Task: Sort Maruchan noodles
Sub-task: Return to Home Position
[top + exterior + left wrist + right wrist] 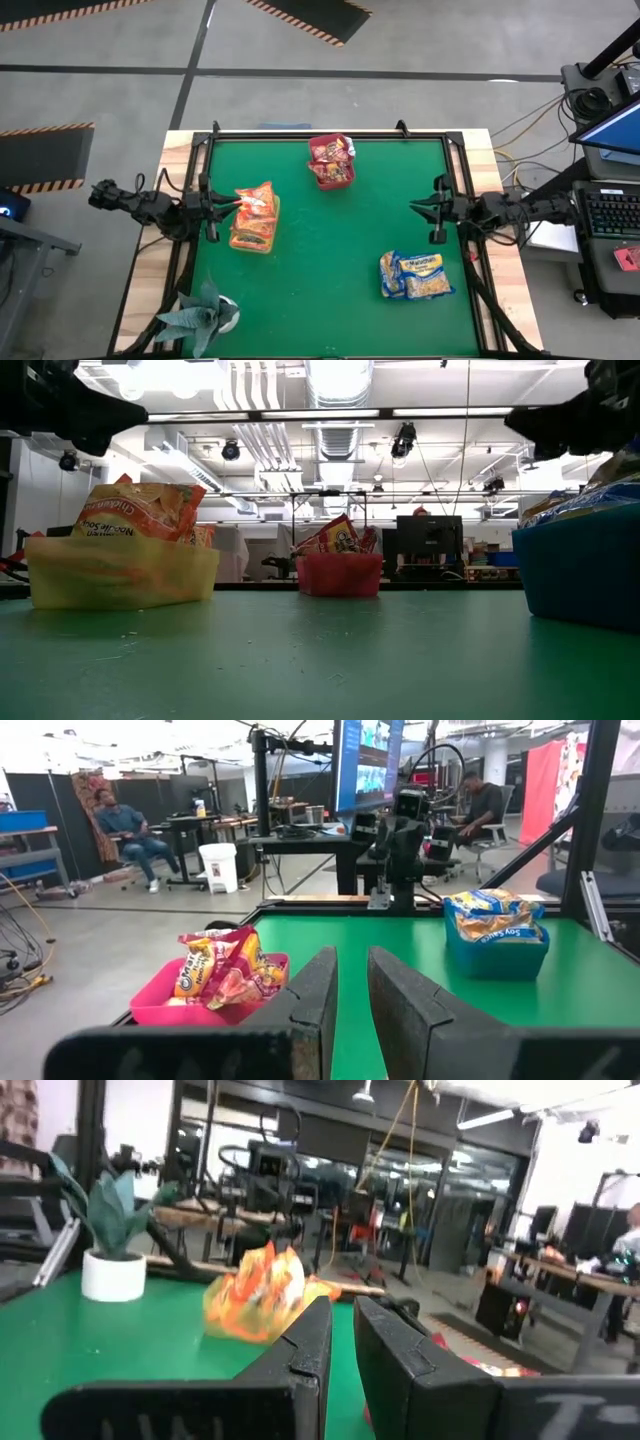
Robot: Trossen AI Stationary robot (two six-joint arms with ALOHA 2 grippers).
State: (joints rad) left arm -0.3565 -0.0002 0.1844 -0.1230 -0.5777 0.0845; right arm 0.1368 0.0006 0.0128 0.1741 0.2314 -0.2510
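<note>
Table (330,300) first: what sat on it?

Three bins sat on the green table. The yellow bin (120,575) was at the left of the high view. The red bin (340,575) was near the top middle. The blue bin (580,575) was at the lower right. A little plant (203,312) in a white pot stood at the lower left corner.

Where were the noodle packs?

They were in the bins. The orange noodle packs (255,205) stuck up out of the yellow bin. The red noodle packs (330,152) were in the red bin. The blue-and-yellow noodle packs (420,272) lay in the blue bin.

And the two arms?

The left gripper (222,206) hung at the left edge of the table, just beside the yellow bin, and pointed at the middle. The right gripper (415,207) hung at the right edge and pointed back at it. It was higher in the picture than the blue bin and did not touch it.

How were the jaws?

On both arms the jaws were a little bit apart, with a thin gap. Nothing was between them.

Was anybody in the room?

Yes. In the left wrist view a seated person (125,825) was at the upper left, and a second person (485,800) sat at the upper right, both far behind the table.
</note>
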